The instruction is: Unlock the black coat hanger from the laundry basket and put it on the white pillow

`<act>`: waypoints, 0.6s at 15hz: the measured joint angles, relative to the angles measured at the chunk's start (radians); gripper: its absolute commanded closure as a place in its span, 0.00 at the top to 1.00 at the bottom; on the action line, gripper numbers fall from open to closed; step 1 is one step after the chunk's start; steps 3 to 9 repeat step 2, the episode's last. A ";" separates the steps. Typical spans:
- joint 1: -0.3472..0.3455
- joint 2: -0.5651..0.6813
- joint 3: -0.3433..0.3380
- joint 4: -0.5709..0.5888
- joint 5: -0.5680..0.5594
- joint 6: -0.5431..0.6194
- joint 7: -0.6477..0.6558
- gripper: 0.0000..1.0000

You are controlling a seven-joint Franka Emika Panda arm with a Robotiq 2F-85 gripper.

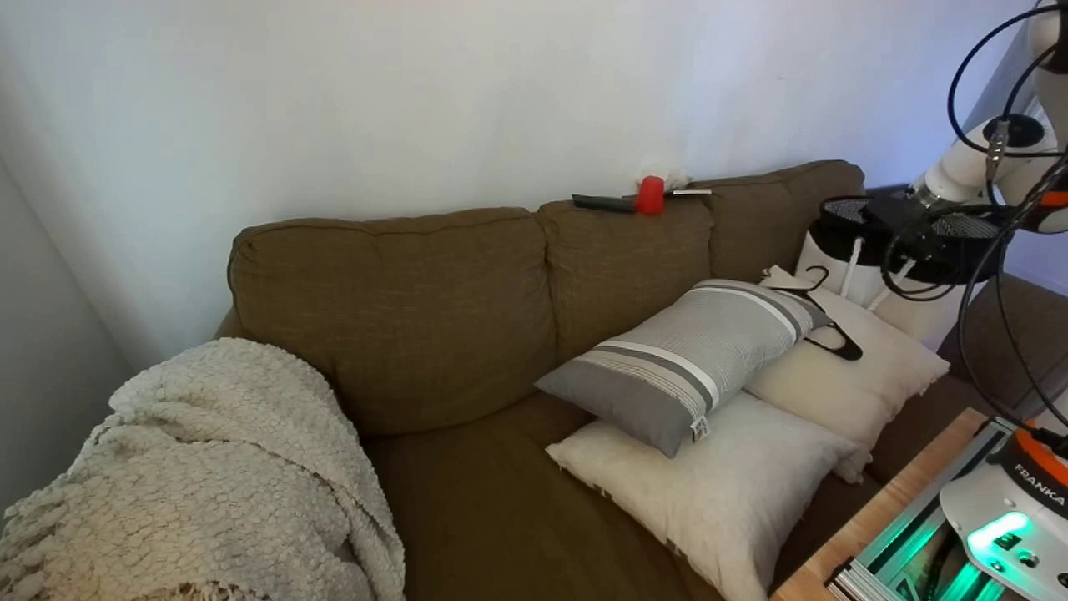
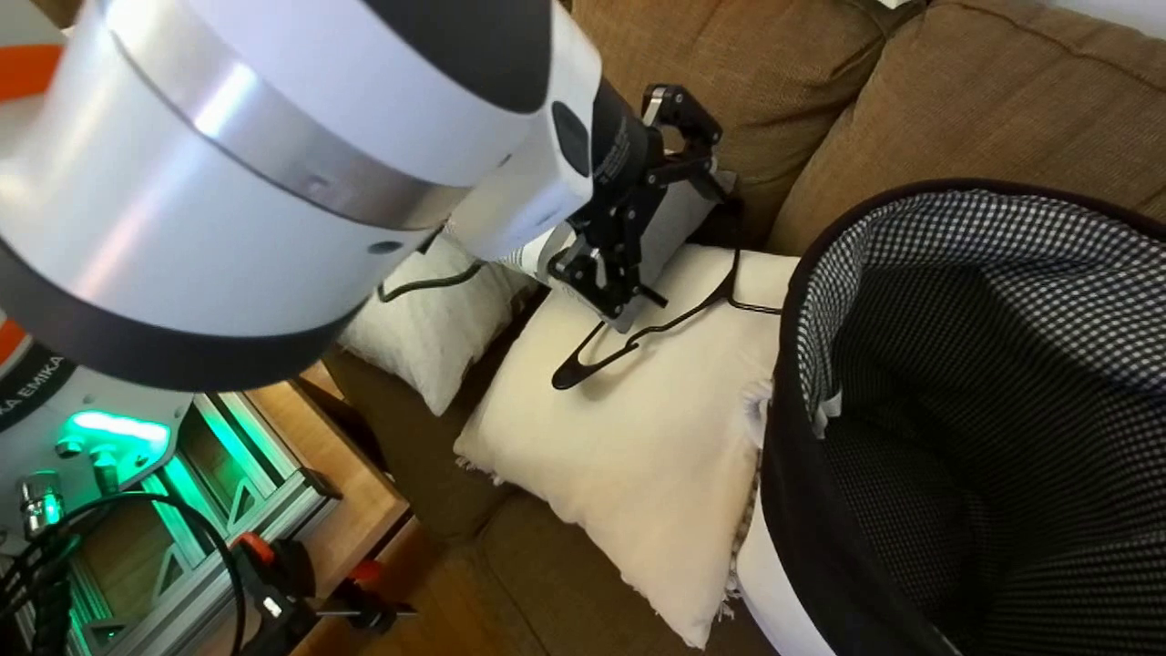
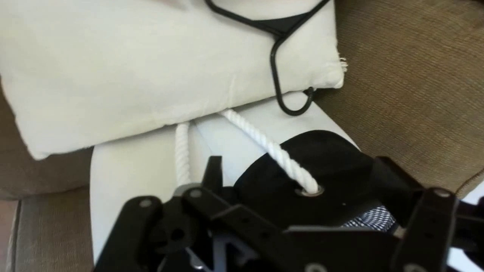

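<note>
Black coat hanger (image 2: 715, 297) is laid on white pillow (image 2: 619, 446), hook aimed approx. 3 o'clock in an exterior view, toward laundry basket (image 2: 815, 510). Gripper (image 3: 298, 172) is spread wide w/ nothing gripped; in wrist view, hanger's seen at its 12 o'clock. "FRANKA" or "KA EMIKA" is read on robot base (image 1: 1005, 501), dep. on exterior view; tag (image 1: 699, 430) on grey cushion (image 1: 684, 355), approx. 6 o'clock, can't be read.

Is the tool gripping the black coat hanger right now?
No, the wrist view shows the tool standing open, with the black coat hanger apart from it, across the white pillow.
</note>
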 measured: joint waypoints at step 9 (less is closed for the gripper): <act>0.076 -0.091 -0.042 -0.098 -0.014 -0.114 -0.143 1.00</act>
